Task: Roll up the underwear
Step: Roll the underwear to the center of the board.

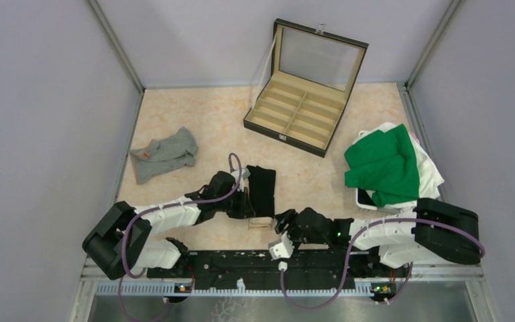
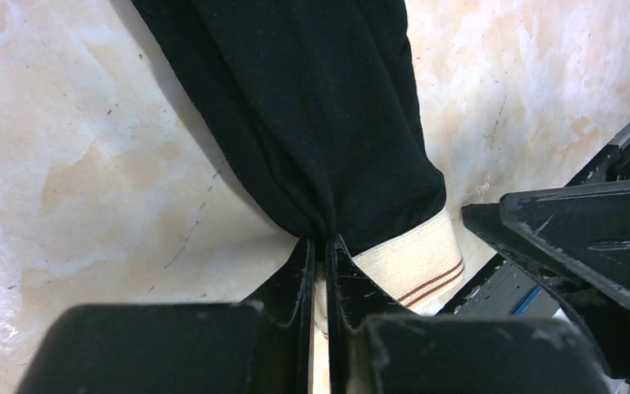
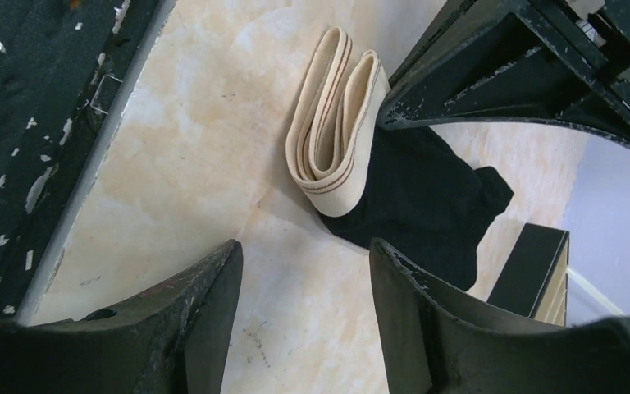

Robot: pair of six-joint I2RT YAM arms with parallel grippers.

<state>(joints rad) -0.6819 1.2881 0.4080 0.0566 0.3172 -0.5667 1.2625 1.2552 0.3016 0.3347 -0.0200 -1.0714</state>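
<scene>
Left gripper (image 2: pixel 318 245) pinches black underwear (image 2: pixel 320 107) beside its cream waistband (image 3: pixel 332 123), anchoring the near end. Right gripper (image 3: pixel 305 261) spread, empty, near it, likely to start the roll.

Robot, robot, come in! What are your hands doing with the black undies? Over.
Left gripper shut on black underwear beside its cream waistband. Right gripper open, empty, hovering short of it. Grey underwear apart, untouched. Nothing in the way.
</scene>
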